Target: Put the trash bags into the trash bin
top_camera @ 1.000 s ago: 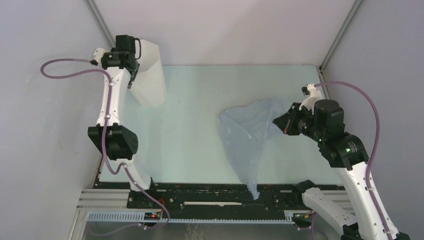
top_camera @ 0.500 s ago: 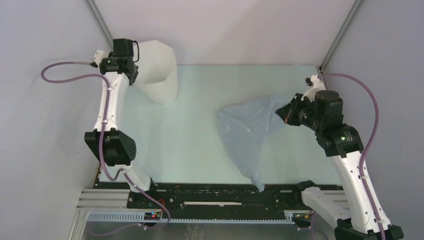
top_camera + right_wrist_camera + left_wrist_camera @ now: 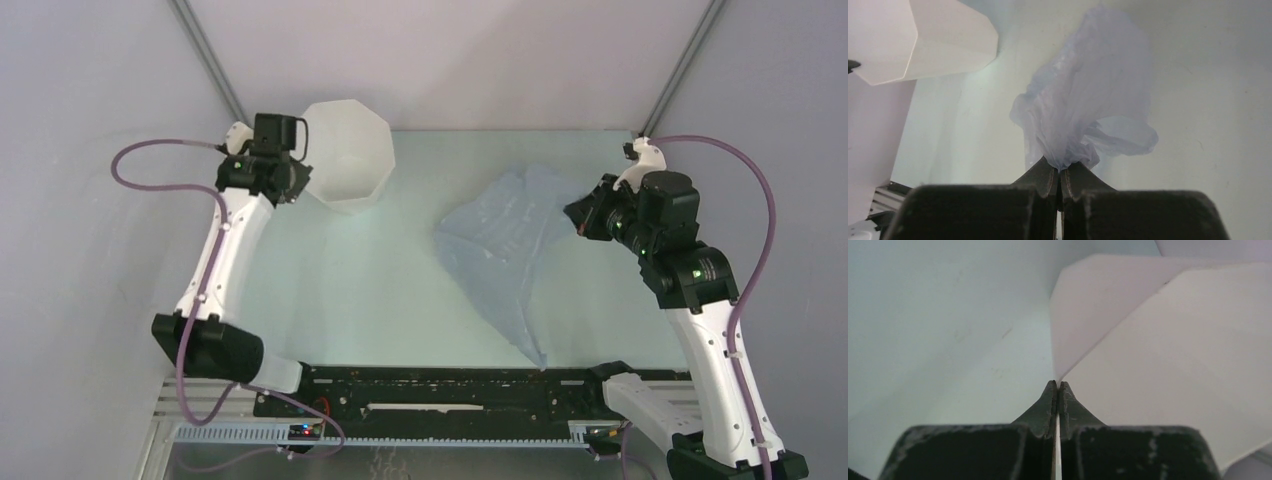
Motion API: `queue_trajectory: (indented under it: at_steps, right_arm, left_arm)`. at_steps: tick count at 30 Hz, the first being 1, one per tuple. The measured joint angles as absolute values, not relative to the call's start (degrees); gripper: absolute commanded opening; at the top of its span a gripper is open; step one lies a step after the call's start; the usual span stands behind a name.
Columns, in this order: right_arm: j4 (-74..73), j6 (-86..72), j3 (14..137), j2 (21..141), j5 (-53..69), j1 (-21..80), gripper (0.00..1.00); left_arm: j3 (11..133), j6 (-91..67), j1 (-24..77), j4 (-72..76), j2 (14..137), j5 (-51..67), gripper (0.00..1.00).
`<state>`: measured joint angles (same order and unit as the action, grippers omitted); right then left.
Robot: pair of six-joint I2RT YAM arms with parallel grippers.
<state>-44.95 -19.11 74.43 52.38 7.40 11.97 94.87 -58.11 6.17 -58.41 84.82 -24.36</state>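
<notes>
The trash bin (image 3: 348,158), white and faceted, stands at the back left of the table with its open mouth showing from above. My left gripper (image 3: 297,182) is shut on the bin's left rim. In the left wrist view the thin white wall of the bin (image 3: 1158,340) runs between the closed tips of that gripper (image 3: 1058,385). The pale blue trash bag (image 3: 508,245) hangs and trails across the table's right half. My right gripper (image 3: 580,215) is shut on a bunched end of it. The right wrist view shows the bag (image 3: 1093,100) gathered in that gripper (image 3: 1059,170), with the bin (image 3: 923,40) at the upper left.
Grey enclosure walls close in the pale green table (image 3: 380,290) at the left, back and right. A black rail (image 3: 440,395) with the arm bases runs along the near edge. The bag's lower tip (image 3: 538,355) reaches almost to that rail.
My left gripper has shut on the bin's rim and swung the bin rightward, turning its mouth into view. My right gripper has carried the bag's end farther back and right, dragging the bag along.
</notes>
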Motion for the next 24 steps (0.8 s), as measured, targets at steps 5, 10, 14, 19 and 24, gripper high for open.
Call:
queue_trajectory:
  at_steps: [5,10,14,19,24]
  right_arm:
    - [-47.27,-18.31,74.43,52.45,5.34,11.97,0.0]
    - [-48.99,-18.28,74.43,51.92,4.8,11.97,0.0]
    - [-49.69,-18.28,74.43,50.02,4.49,11.97,0.0]
    - [-50.81,-18.31,74.08,47.62,4.51,11.97,0.0]
    - [-51.27,-18.31,73.54,47.07,4.71,11.97,0.0]
  left_arm:
    - [87.22,-58.02,12.73,-57.23,77.62,-21.58,0.0]
    - [83.5,-57.87,17.54,-54.81,75.35,-19.57,0.0]
    - [80.97,-57.78,19.07,-52.69,74.74,-17.26,0.0]
    - [78.67,-57.52,22.13,-51.24,73.41,-16.45,0.0]
    - [76.18,-57.52,25.43,-51.03,70.81,-16.27,0.0]
